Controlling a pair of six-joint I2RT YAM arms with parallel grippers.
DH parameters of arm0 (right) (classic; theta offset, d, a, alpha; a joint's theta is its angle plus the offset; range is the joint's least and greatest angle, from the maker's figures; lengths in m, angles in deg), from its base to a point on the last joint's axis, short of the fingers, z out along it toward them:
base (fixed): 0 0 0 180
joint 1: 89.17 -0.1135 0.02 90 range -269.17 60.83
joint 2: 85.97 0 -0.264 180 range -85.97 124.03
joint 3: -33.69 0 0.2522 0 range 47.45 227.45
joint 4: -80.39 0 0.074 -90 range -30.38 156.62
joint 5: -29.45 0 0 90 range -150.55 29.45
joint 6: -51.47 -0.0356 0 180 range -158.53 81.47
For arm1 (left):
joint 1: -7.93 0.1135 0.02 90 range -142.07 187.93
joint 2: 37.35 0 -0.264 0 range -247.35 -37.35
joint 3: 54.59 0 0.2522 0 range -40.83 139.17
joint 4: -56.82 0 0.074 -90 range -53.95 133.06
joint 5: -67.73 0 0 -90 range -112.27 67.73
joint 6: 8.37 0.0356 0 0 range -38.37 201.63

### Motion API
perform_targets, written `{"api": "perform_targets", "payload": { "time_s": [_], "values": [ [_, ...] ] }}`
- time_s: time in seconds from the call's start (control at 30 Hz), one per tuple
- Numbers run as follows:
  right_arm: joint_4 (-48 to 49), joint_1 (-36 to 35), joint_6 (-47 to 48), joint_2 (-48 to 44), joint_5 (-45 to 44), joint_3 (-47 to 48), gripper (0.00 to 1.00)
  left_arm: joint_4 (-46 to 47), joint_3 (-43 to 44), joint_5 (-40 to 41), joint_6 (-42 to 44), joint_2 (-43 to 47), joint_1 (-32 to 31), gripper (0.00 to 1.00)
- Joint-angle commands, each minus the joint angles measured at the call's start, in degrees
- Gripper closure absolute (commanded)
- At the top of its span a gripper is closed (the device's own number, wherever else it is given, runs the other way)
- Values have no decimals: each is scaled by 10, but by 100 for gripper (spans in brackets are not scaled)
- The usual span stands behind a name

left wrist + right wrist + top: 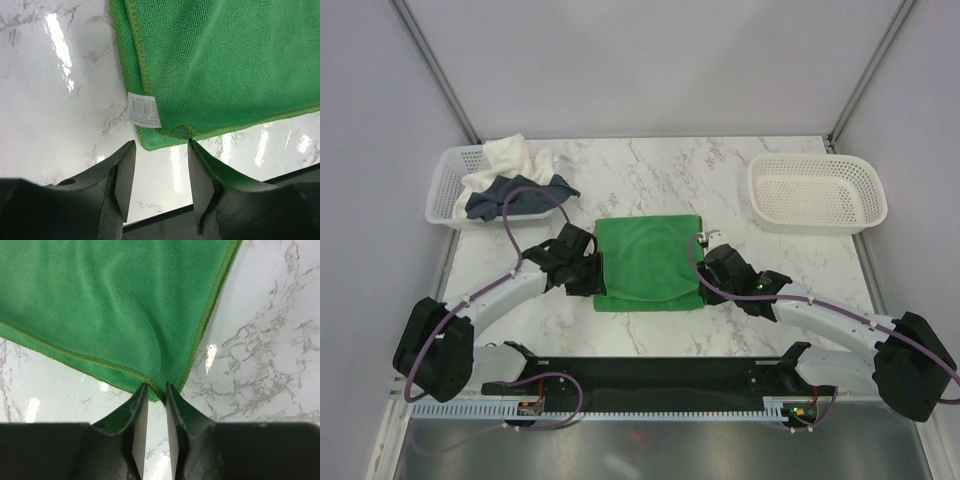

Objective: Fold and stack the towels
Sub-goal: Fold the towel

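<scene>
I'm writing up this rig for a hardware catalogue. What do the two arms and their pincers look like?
Both the left arm and right arm have white links with bulky black joint housings, and a purple cable loops along each. The left pincer and right pincer each have two dark, wedge-shaped fingers with dark flat inner faces.

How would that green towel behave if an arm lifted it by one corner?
Probably floppy: the green towel lies folded flat, and in the right wrist view its cloth puckers into soft creases toward one corner. It is likely light, since it looks thin and fluffy. Pushed, it would probably bunch up or slide on the glossy marble table rather than move as one stiff piece.
</scene>
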Motion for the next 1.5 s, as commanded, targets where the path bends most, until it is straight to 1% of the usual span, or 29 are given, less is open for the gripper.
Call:
{"api": "perform_targets", "payload": {
  "time_s": [0.0,0.07,0.1,0.2,0.27,0.33,0.4,0.47,0.53,0.6,0.73,0.8,0.93,1.0,1.03,1.07,1.13,1.17,1.2,1.23,1.37,1.47],
  "values": [
    [-44,-5,-36,-37,-7,14,70,-21,13,24,-25,39,-1,46],
    [-66,-5,-46,-58,0,22,64,-38,29,27,-26,58,-1,44],
    [-87,-5,-50,-65,5,33,63,-42,36,27,-27,64,-1,44],
    [-125,-5,-74,-82,4,57,61,-47,54,22,-31,74,-1,43],
    [-131,-6,-95,-87,-7,67,61,-47,54,22,-37,67,-1,41],
    [-133,-5,-110,-81,-30,75,61,-44,44,23,-45,51,-1,41],
    [-131,-5,-138,-57,-53,79,61,-23,23,12,-59,46,-2,41],
    [-123,-5,-155,-27,-57,78,62,-4,12,-2,-68,41,-1,41],
    [-114,-5,-164,-4,-60,76,62,10,8,-14,-70,26,-1,43],
    [-108,-6,-171,0,-62,71,62,11,13,-8,-68,15,-1,44],
    [-107,-5,-204,-14,-96,53,64,38,2,-26,-78,11,-1,51],
    [-101,-5,-235,-27,-94,38,66,46,-10,-32,-89,11,-1,55],
    [-83,-5,-302,-57,-57,9,69,46,-26,-32,-89,1,-2,55],
    [-50,-5,-319,-80,-28,-18,75,46,-36,-32,-89,1,-2,55],
    [-38,-5,-337,-91,-22,-28,82,46,-39,-32,-89,1,-2,55],
    [-8,-5,-345,-96,-6,-48,84,46,-43,-32,-89,1,-2,55],
    [22,-5,-357,-102,5,-66,90,46,-49,-32,-89,-2,-2,55],
    [37,-5,-373,-103,12,-86,91,46,-50,-32,-89,-4,-2,55],
    [61,-6,-380,-102,19,-95,93,49,-52,-31,-101,-6,-2,58],
    [73,-7,-386,-101,25,-104,93,101,-53,-59,-128,-8,-2,55],
    [118,-12,-402,-86,19,-139,94,105,-64,-43,-132,-9,-2,55],
    [136,-14,-403,-93,-16,-156,94,93,-73,-14,-141,-8,-2,56]
  ]
}}
